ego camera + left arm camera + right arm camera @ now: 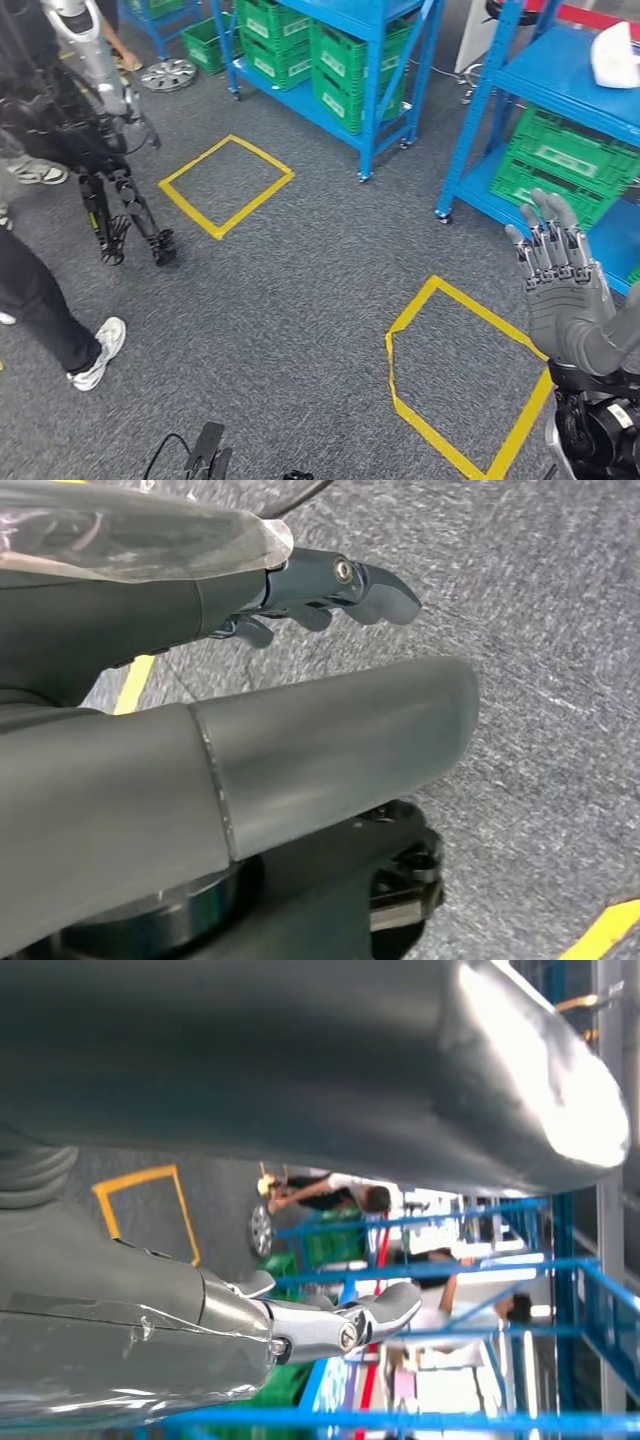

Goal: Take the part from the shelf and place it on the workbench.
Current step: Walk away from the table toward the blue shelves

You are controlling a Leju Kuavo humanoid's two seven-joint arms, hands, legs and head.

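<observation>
Reaching up with fingers spread and holding nothing, right hand point(562, 290) near blue shelf point(562, 75), white object point(615, 55), possibly the part, resting above it, left hand point(324, 585) loosely extended over carpet, empty.

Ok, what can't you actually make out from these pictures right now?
- The white object on the blue shelf: cut off by the head view's edge, so I can't tell if it is the part.
- Workbench: can't be identified.
- Left hand: in the left wrist view the thumb hides most of it.
- Green crates' contents: too small to tell in the head view.
</observation>
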